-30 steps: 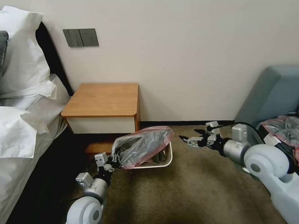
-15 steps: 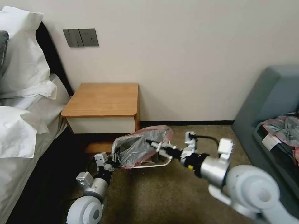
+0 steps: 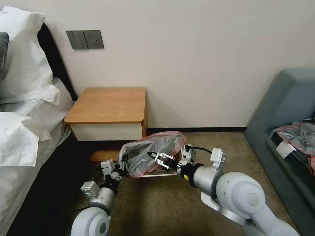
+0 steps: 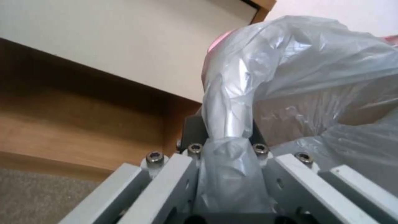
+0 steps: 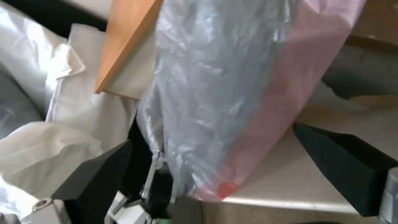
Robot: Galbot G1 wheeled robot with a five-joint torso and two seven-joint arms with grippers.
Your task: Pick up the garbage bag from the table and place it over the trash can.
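Left gripper (image 3: 122, 166) clamps garbage bag (image 3: 154, 152) over trash can (image 3: 179, 161) (mostly hidden); right gripper (image 3: 157, 156) spread wide, astride bag

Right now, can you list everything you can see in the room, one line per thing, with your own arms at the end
garbage bag: one, grey with pinkish-red rim, draped on the bin on the floor
trash can: one, cream-white, on the carpet before the nightstand
table: one, orange-brown top, white drawer front, against the wall beside the bed
bed: one, white pillows and sheets, far left
wall switch panel: one, grey, above the table
sofa: one, grey-blue, far right
plastic bundle: one, pink and grey with white tag, on the sofa
carpet: brown, floor
left gripper: shut on the bag's near-left edge
right gripper: open, fingers astride the bag's side
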